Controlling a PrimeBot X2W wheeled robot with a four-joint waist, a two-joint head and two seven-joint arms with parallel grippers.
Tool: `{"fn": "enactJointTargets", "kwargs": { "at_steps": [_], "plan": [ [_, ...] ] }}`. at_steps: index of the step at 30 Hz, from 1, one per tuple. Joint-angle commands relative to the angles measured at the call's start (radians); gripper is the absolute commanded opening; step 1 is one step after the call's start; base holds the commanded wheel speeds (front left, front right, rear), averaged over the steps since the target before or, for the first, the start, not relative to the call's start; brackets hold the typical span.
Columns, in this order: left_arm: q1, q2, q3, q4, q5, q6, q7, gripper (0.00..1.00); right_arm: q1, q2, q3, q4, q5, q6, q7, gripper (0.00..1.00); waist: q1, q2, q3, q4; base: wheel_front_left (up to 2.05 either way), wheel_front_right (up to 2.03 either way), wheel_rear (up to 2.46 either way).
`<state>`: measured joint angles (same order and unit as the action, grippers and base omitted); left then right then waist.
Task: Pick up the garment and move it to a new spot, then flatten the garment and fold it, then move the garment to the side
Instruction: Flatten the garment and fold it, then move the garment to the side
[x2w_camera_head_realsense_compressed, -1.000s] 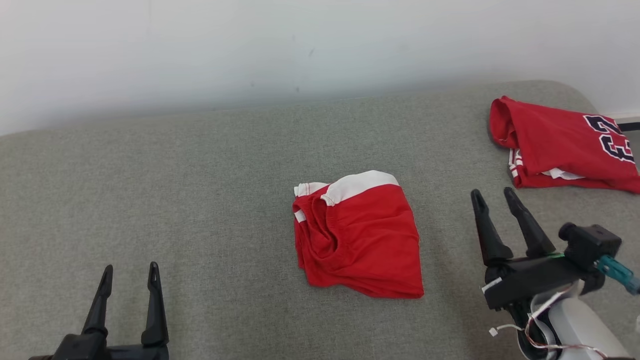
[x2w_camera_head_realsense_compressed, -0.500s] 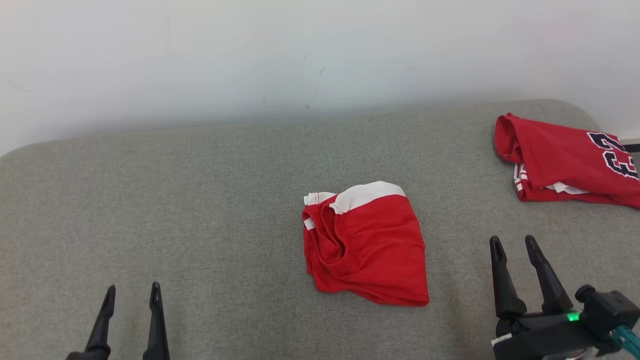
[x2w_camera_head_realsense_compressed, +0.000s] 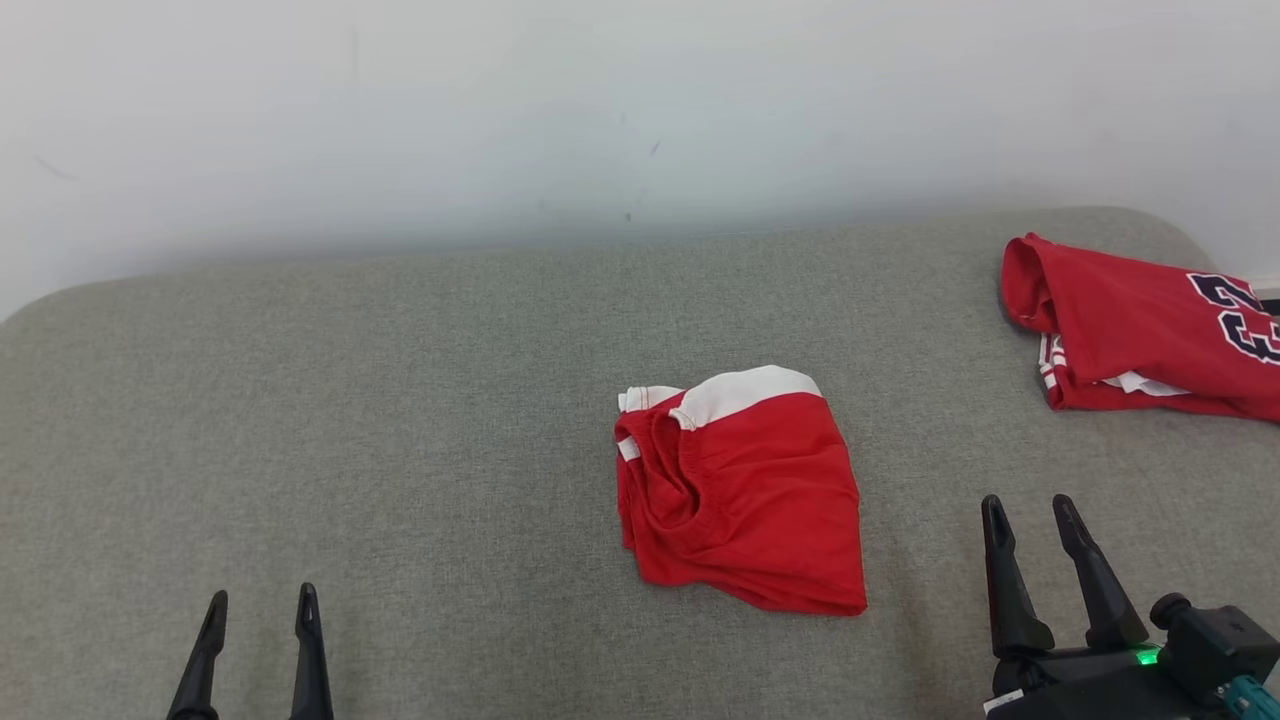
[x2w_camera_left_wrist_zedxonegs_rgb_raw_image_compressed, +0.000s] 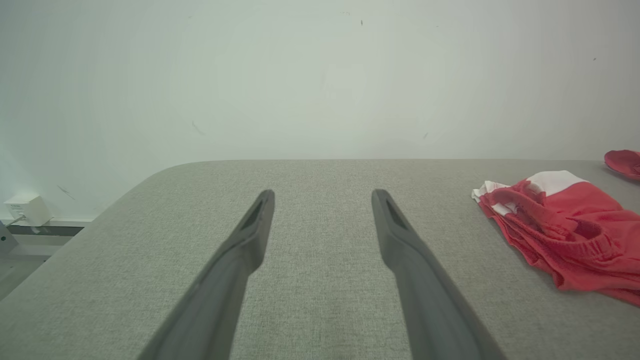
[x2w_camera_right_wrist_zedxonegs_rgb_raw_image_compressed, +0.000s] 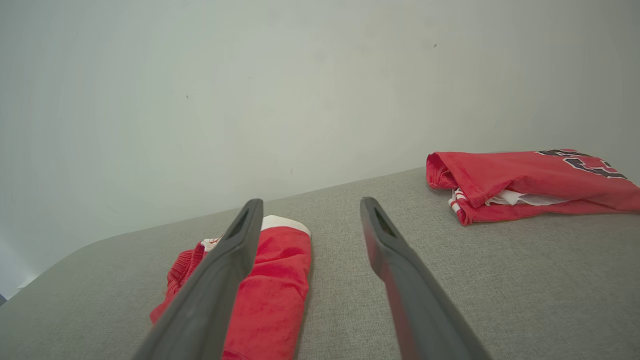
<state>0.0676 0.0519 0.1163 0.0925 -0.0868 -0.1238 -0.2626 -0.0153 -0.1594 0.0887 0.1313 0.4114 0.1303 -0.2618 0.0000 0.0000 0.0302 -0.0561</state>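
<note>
The garment (x2w_camera_head_realsense_compressed: 740, 490) is a red piece with a white band, lying folded in a compact bundle on the middle of the grey padded surface (x2w_camera_head_realsense_compressed: 400, 420). My right gripper (x2w_camera_head_realsense_compressed: 1027, 502) stands open to its right, near the front edge, apart from the cloth. Far off at the lower left, my left gripper (x2w_camera_head_realsense_compressed: 260, 597) is open and holds nothing. The left wrist view has the open left gripper (x2w_camera_left_wrist_zedxonegs_rgb_raw_image_compressed: 323, 192) over bare surface, with the garment (x2w_camera_left_wrist_zedxonegs_rgb_raw_image_compressed: 575, 225) off to the right. In the right wrist view the open right gripper (x2w_camera_right_wrist_zedxonegs_rgb_raw_image_compressed: 311, 201) sits in front of the garment (x2w_camera_right_wrist_zedxonegs_rgb_raw_image_compressed: 275, 280).
A second red garment with dark numerals (x2w_camera_head_realsense_compressed: 1140, 335) lies folded at the far right corner, also seen as the red jersey (x2w_camera_right_wrist_zedxonegs_rgb_raw_image_compressed: 525, 182). A pale wall (x2w_camera_head_realsense_compressed: 640, 120) rises behind the surface. A small white box (x2w_camera_left_wrist_zedxonegs_rgb_raw_image_compressed: 27, 207) sits by the wall past the left edge.
The head camera has tilted, shifting the whole picture down. Beyond that, my right gripper has drawn back toward the lower right and the left has drawn back slightly. The garment lies unmoved.
</note>
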Motion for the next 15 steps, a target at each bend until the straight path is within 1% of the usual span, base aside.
{"fn": "enactJointTargets", "kwargs": {
  "at_steps": [1,15],
  "plan": [
    [0.008,-0.001,0.004,-0.003,0.005,0.0,-0.003,1.0,0.014,0.004,-0.002,-0.003,-0.009,0.0,-0.004,1.0,0.0,0.0,0.0,0.001,0.0,0.0,0.0],
    [0.013,-0.002,0.005,-0.013,0.007,-0.001,-0.003,1.0,0.017,0.009,0.002,0.003,-0.01,0.0,-0.004,1.0,0.0,0.0,0.0,-0.003,0.0,0.0,0.0]
  ]
}}
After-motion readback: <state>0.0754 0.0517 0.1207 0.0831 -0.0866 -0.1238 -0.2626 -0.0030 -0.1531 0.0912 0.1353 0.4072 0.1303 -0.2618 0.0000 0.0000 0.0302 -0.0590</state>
